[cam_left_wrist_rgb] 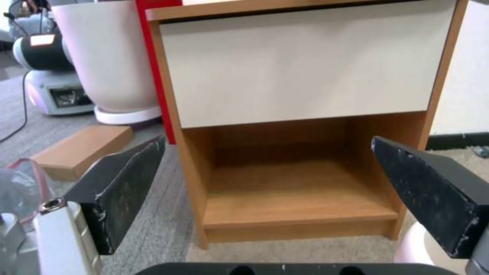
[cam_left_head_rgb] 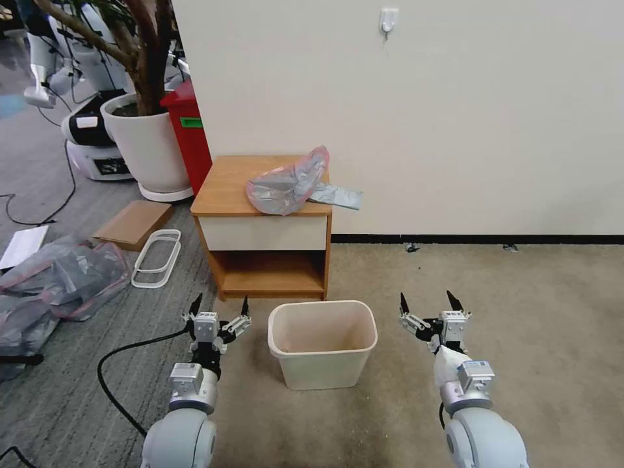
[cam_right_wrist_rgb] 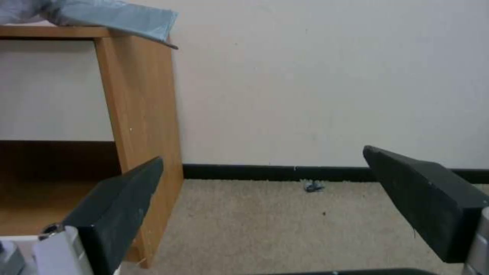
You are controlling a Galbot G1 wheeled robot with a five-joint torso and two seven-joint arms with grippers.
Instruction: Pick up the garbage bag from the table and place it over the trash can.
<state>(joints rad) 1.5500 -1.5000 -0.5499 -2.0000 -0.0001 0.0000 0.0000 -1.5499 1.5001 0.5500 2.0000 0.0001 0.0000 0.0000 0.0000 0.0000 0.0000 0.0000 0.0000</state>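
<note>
Both grippers, left (cam_left_head_rgb: pixel 219 311) and right (cam_left_head_rgb: pixel 428 305), hang low flanking the trash can (cam_left_head_rgb: pixel 322 343), fingers spread wide and empty, seemingly poised to reach. Beyond, the garbage bag (cam_left_head_rgb: pixel 288 184) lies crumpled on the desk (cam_left_head_rgb: pixel 227 185), one corner overhanging its right edge.

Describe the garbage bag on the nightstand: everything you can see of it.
The garbage bag is thin, crinkly, translucent grey plastic with a pinkish-red edge. It lies crumpled in a loose heap on the right half of the table top, one peak sticking up at the back. A flatter grey flap pokes out past the table's right edge and hangs free over the side. Only the tabletop touches it. Both grippers, left and right, are open and low by the trash can, well short of it.
</note>
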